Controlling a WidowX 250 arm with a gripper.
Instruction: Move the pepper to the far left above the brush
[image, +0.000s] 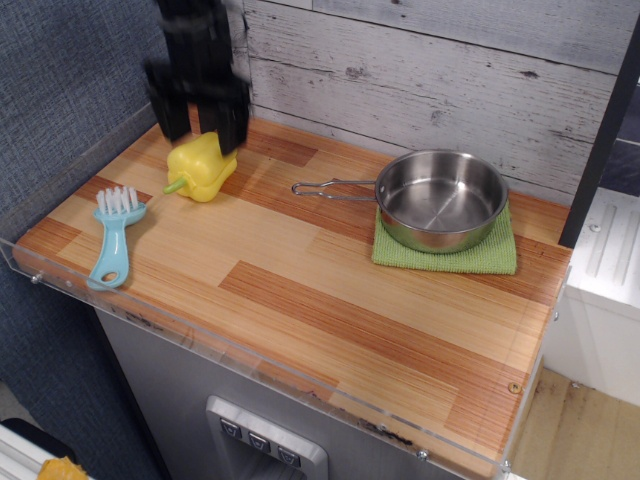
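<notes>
We count one pepper (203, 167), one brush (115, 235), one pan (440, 199) and one green cloth (446, 252) on the wooden counter (300, 290).

The pepper lies on its side at the far left of the counter, its green stem pointing left and toward us. The brush lies nearer than it and further left, bristles toward the far side, handle toward us; the two are close but apart. The pan sits on the cloth at the right, well apart from both, its wire handle reaching left toward the pepper. A clear rim runs along the counter's near and right edges, and a plank wall stands behind.

The gripper (200, 108) is blurred, just above the pepper's far side. Its two fingers look spread and hold nothing; we cannot tell whether they touch the pepper.
</notes>
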